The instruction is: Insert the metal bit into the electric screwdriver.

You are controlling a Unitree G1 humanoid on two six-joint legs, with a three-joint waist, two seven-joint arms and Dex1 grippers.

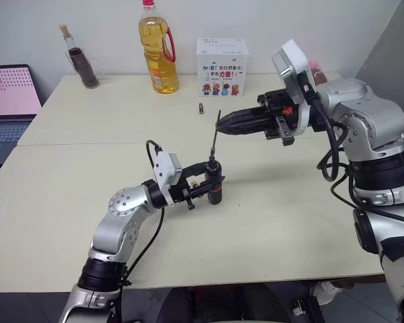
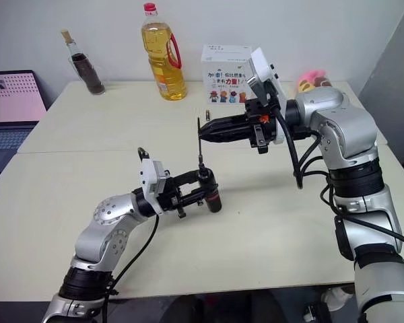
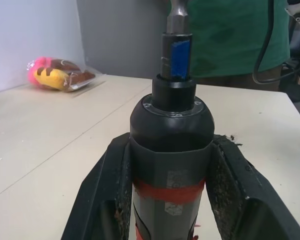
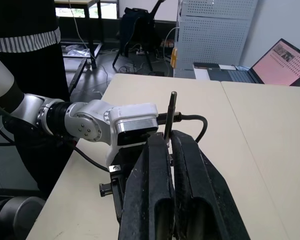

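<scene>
Left jaws clamping electric screwdriver [image 1: 213,183]; right jaws clamping metal bit [image 1: 215,139], unlabelled.

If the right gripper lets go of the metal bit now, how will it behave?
Probably stiff: the metal bit runs thin and straight. Its lower end sits in the electric screwdriver, so it may stay upright. Though its shank is six-sided, it would likely roll if it dropped to the table.

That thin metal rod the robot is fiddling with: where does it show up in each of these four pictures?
Left eye view: the metal bit stands in the middle, between the two grippers.
Right eye view: middle, slightly left of centre.
Left wrist view: its lower end at the top edge, in the electric screwdriver nose.
Right wrist view: rising between the black fingers.
Shared landmark: the cream table.
</scene>
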